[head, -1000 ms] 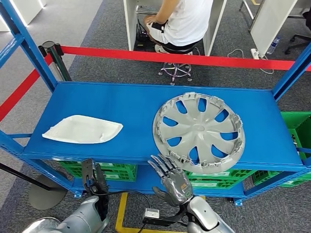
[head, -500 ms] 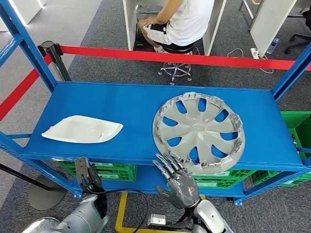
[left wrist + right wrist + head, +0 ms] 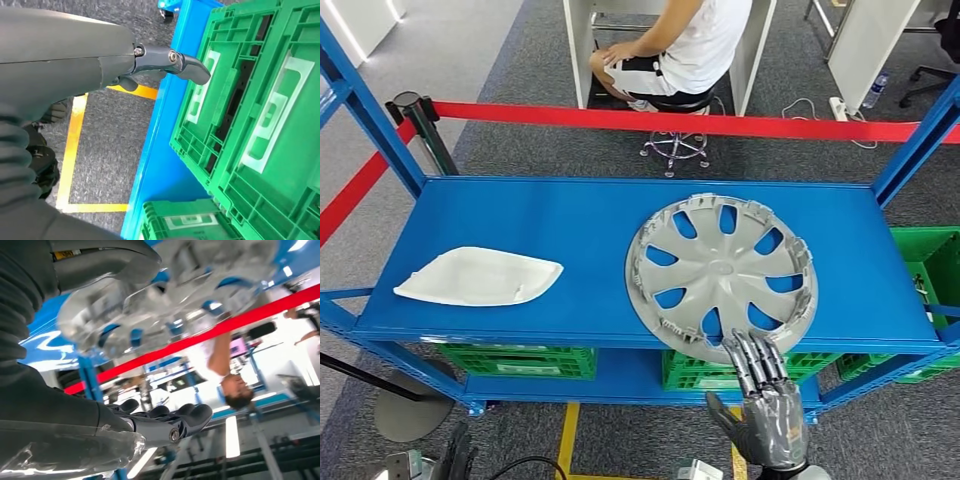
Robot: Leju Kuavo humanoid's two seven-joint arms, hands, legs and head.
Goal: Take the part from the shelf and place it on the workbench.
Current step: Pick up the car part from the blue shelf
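The shelf [image 3: 546, 240] is blue painted metal with a smooth, faintly glossy top. On it the hubcap [image 3: 720, 275] looks like moulded grey plastic with a matt silver finish, and the white part [image 3: 478, 277] is smooth, matt plastic. The crates [image 3: 260, 115] beneath are green ribbed plastic with a slight sheen. The right hand [image 3: 765, 415] has dull grey metallic fingers; the left hand [image 3: 171, 62] shows smooth dark plastic. The floor [image 3: 509, 60] is rough grey carpet.
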